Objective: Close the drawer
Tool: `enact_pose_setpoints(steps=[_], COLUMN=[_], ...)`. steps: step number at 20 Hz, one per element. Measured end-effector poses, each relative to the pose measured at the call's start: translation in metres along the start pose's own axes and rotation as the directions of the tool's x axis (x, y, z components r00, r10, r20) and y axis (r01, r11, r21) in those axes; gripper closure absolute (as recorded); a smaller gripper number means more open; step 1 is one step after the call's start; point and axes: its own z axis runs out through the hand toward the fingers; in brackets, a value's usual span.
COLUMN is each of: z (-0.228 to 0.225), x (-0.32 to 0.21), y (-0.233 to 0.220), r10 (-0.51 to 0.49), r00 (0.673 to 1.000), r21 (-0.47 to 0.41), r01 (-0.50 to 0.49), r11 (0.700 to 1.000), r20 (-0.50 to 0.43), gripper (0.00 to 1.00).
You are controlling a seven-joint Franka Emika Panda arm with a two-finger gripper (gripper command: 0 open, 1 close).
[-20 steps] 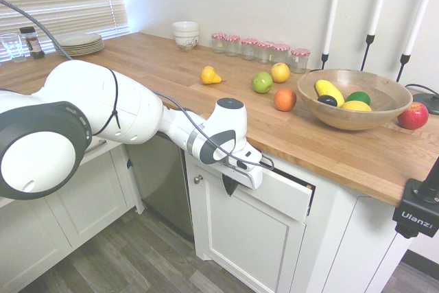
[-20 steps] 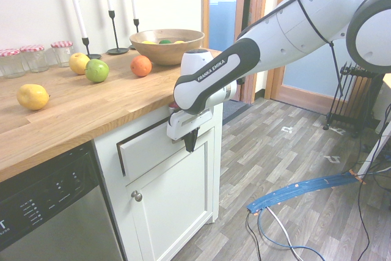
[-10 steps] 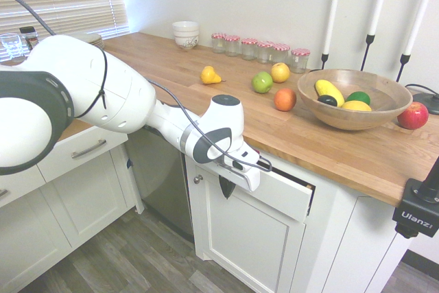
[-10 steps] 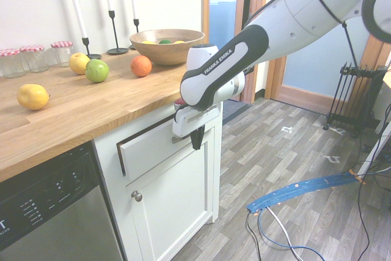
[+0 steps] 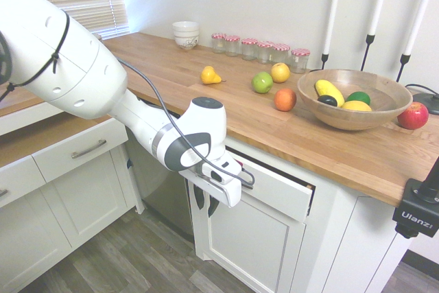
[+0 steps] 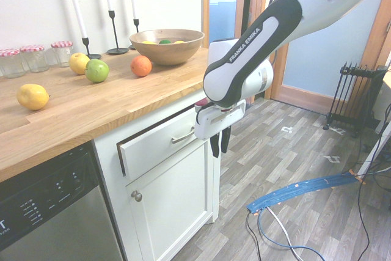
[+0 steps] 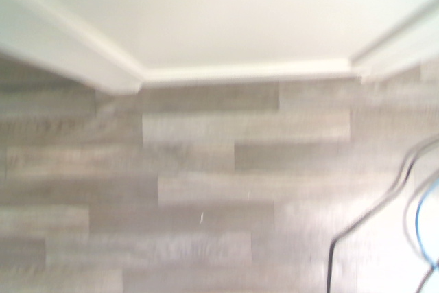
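The wide white-fronted drawer with a silver bar handle [image 6: 183,136] sat under the butcher-block wooden countertop [image 5: 329,143], pulled out only a little, a dark gap showing along its top edge and at its side, so not shut. The black two-finger gripper [image 6: 218,145] on the white arm hung in front of the drawer front, pointing down at the grey plank floor [image 7: 206,190], fingers slightly parted and holding nothing. In the second exterior view it was off the handle, just beside the drawer's right end; contact with the panel couldn't be confirmed. Likely standing clear of the front so as to line up for a push. Task judged mostly done, small gap left to press in. On the counter, well apart from the action: a wooden bowl of fruit [image 5: 346,111], an orange [image 5: 285,99] and a green apple [image 5: 262,82].
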Motion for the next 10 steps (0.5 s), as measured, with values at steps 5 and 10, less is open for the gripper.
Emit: enact_pose_setpoints(steps=[5, 10], z=[-0.016, -0.023], x=[-0.036, -0.051], y=[0.040, 0.056], r10=[0.013, 0.015], r00=[1.000, 1.000], r21=[-0.012, -0.023], r01=[-0.013, -0.015], r11=[1.000, 1.000], r20=[0.026, 0.026], gripper=[0.00, 0.00])
